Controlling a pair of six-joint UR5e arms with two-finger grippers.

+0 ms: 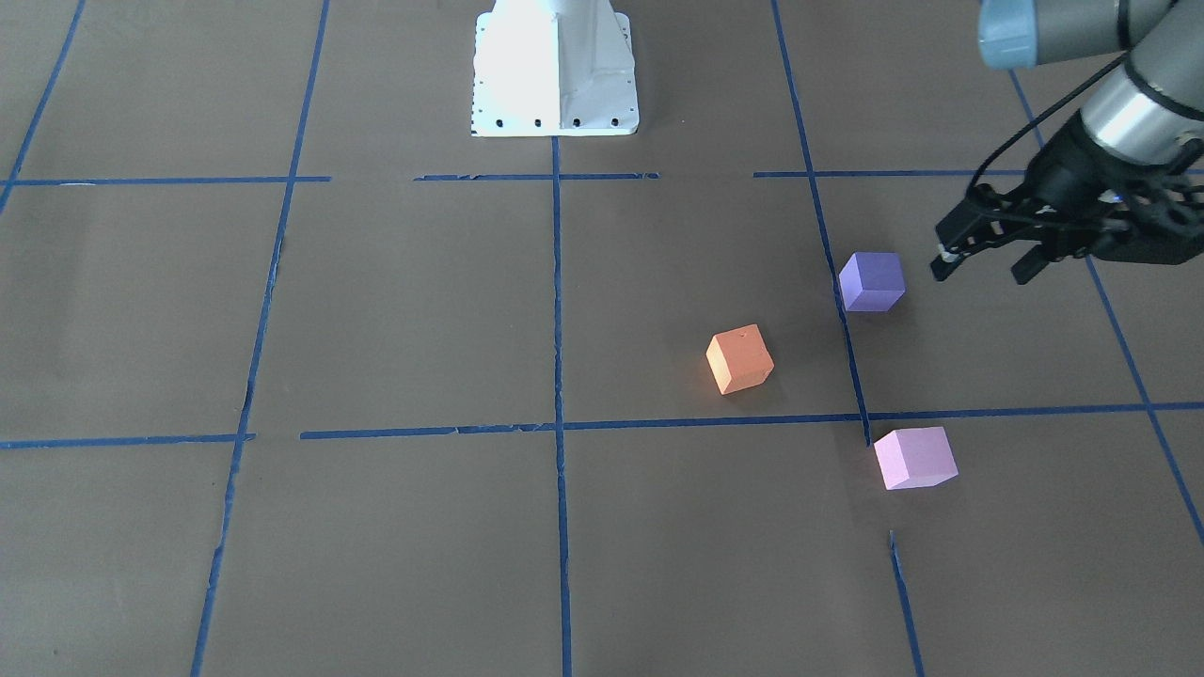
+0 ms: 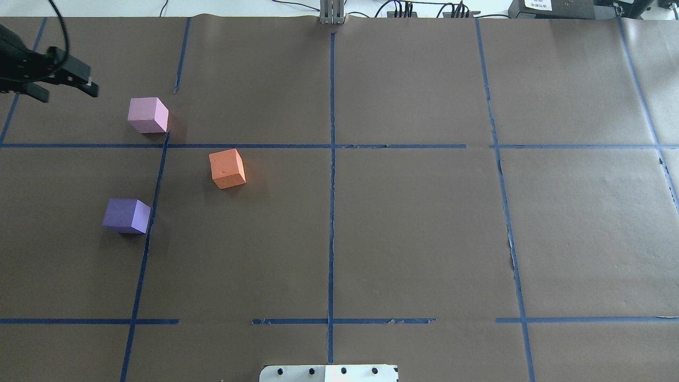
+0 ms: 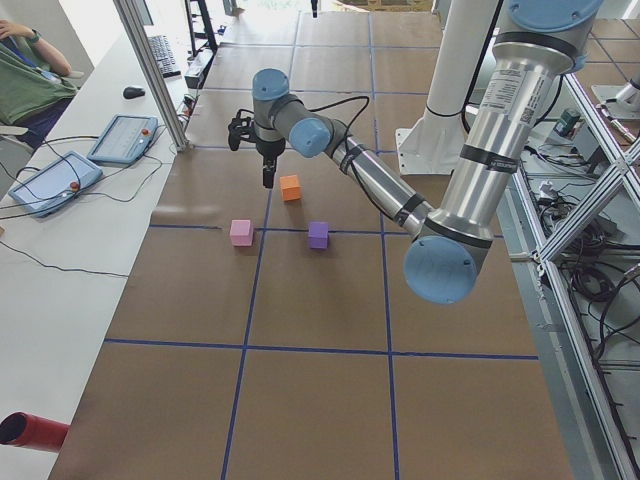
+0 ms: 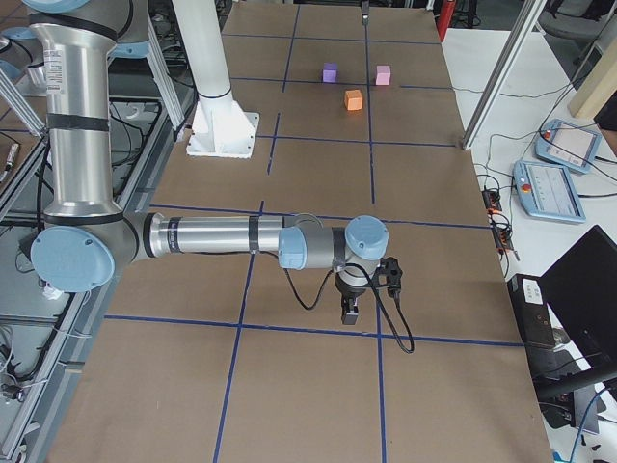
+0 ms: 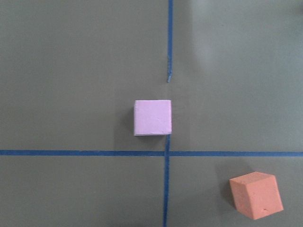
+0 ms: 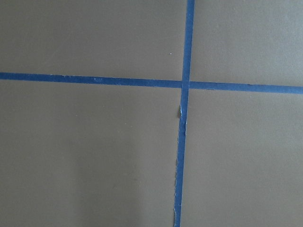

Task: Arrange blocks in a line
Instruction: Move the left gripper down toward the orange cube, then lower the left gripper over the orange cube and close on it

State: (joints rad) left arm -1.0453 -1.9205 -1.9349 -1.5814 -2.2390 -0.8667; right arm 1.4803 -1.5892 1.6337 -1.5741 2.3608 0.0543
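Note:
Three cubes lie apart on the brown paper on the robot's left side. The orange block (image 1: 740,358) (image 2: 227,168) lies nearest the table's middle. The violet-purple block (image 1: 872,281) (image 2: 126,215) lies closer to the robot. The light pink block (image 1: 914,458) (image 2: 148,114) lies farthest from it, by a tape crossing. My left gripper (image 1: 983,271) (image 2: 68,93) is open and empty, raised above the table. Its wrist view looks down on the pink block (image 5: 152,117), with the orange block (image 5: 256,194) at lower right. My right gripper (image 4: 352,309) hangs low over bare paper far from the blocks; I cannot tell whether it is open or shut.
The white robot base (image 1: 555,70) stands at the table's near middle edge. Blue tape lines (image 2: 332,159) divide the brown paper into squares. An operators' bench with teach pendants (image 3: 120,140) runs along the far side.

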